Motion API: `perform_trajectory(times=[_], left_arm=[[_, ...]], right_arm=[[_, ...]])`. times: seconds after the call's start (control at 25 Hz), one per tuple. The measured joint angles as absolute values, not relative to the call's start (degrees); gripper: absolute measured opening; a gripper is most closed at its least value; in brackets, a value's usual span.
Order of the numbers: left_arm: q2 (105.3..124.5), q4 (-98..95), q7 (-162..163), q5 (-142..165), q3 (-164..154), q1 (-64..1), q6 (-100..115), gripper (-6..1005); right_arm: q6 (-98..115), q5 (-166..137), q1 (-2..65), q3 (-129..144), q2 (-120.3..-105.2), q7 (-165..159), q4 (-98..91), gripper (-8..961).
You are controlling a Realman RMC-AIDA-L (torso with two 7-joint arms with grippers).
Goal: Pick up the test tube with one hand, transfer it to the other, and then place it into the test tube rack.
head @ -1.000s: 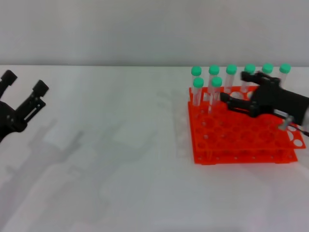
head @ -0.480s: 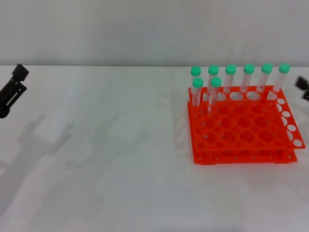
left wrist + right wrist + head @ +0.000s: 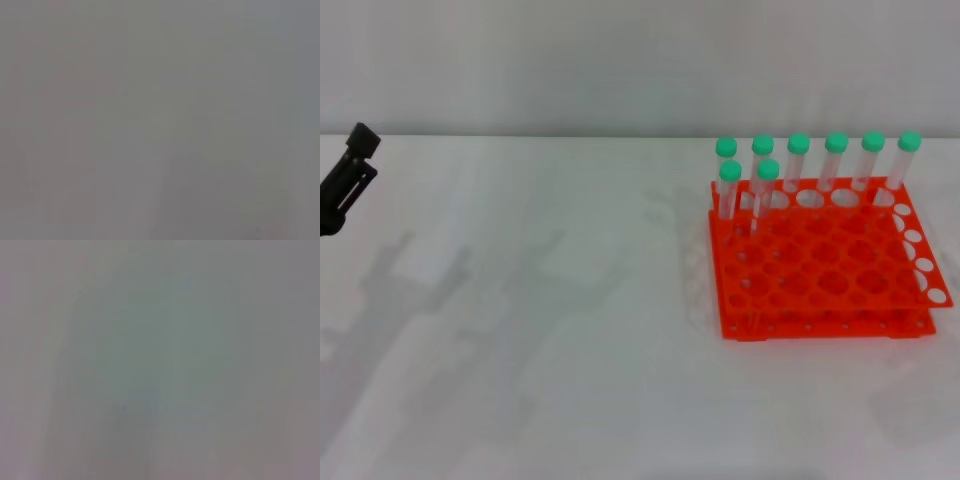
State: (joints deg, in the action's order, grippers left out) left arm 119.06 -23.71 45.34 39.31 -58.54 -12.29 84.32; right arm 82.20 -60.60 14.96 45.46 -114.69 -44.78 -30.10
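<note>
The orange-red test tube rack [image 3: 820, 285] stands on the white table at the right in the head view. Several green-capped test tubes stand upright in it: a row along the back [image 3: 836, 160] and two in the second row at the left end [image 3: 766, 185]. They look alike, and none is held. Only part of my left gripper [image 3: 345, 180] shows, at the far left edge, well away from the rack and with nothing in it. The right gripper is out of view. Both wrist views show only a blank grey surface.
The white table [image 3: 550, 330] stretches bare between the left gripper and the rack. A pale wall [image 3: 620, 60] rises behind the table's far edge.
The right gripper, over the rack's back rows a second ago, has pulled away to the right and left the view. The left gripper has barely moved at the left edge.
</note>
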Motion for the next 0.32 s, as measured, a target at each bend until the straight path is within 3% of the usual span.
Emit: perform_trajectory(times=[0.32], left_arm=[[119.10,-20.8,44.6,38.4,-58.5,-14.7,83.9,892]], right_arm=[[84.9,-59.4,14.7,44.7,-114.69,-42.9,-27.0,886]])
